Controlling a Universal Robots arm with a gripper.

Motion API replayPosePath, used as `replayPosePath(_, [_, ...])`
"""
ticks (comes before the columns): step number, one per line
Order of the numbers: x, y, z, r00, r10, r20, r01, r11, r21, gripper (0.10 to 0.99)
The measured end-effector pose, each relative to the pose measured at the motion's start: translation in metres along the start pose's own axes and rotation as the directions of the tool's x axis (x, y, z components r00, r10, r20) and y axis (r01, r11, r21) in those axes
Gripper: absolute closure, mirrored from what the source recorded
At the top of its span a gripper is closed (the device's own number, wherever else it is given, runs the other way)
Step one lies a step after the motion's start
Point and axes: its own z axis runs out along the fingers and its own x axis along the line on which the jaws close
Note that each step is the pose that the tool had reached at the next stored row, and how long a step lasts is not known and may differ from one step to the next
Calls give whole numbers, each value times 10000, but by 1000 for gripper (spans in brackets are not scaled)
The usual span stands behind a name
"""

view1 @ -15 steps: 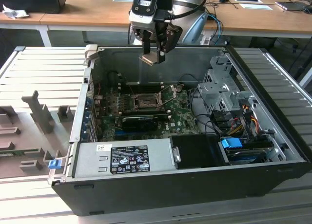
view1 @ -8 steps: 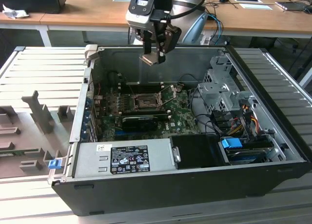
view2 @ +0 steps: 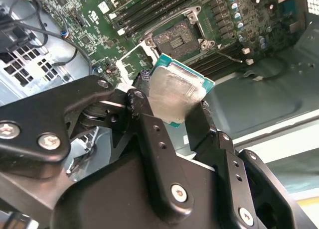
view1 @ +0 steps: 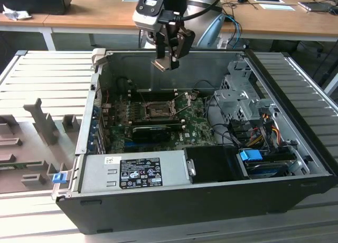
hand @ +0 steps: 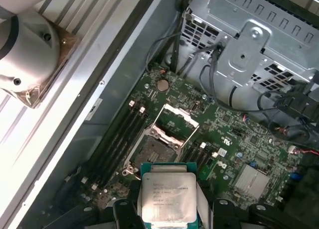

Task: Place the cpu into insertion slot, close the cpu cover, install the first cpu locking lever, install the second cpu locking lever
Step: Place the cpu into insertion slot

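Note:
My gripper [view1: 166, 61] hangs above the open computer case, shut on the cpu [view1: 161, 64], a small square chip with a dull silver top. In both wrist views the cpu [view2: 175, 92] [hand: 167, 196] sits clamped between the black fingers [view2: 145, 112]. The insertion slot [view1: 157, 110] [hand: 152, 152] [view2: 175, 36] lies bare on the green motherboard [view1: 198, 128], below the chip and apart from it. The cpu cover [hand: 175, 120] [view1: 182, 102] stands swung up at one socket edge.
Long black memory slots [hand: 117, 147] flank the socket. A black card [view1: 150, 131] lies in front of it. A grey power supply [view1: 134, 171] fills the case front, and a drive cage [view1: 240, 95] with cables is at the exterior view's right. Grey fixtures [view1: 42, 121] stand outside at the left.

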Motion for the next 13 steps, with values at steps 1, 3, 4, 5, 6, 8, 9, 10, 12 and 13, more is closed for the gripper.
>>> replayPosePath(1, [0,0,0,10000,93,9,-93,10000,-2,557])
replayPosePath(3, [0,0,1,9996,277,25,-277,9996,-5,557])
replayPosePath(4, [0,0,2,9992,396,36,-396,9992,-8,557])
replayPosePath(5, [0,0,2,9988,489,43,-489,9988,-11,557])
replayPosePath(6, [0,0,4,9972,746,67,-746,9972,-17,557])
replayPosePath(8, [0,-1,7,9942,1074,95,-1074,9942,-27,557])
replayPosePath(9, [0,-1,8,9925,1217,108,-1216,9926,-30,557])
replayPosePath(10, [0,-1,9,9914,1303,116,-1303,9915,-33,557])
replayPosePath(12, [0,-1,11,9883,1520,134,-1519,9884,-40,557])
replayPosePath(13, [0,-1,12,9867,1620,143,-1620,9868,-43,557])
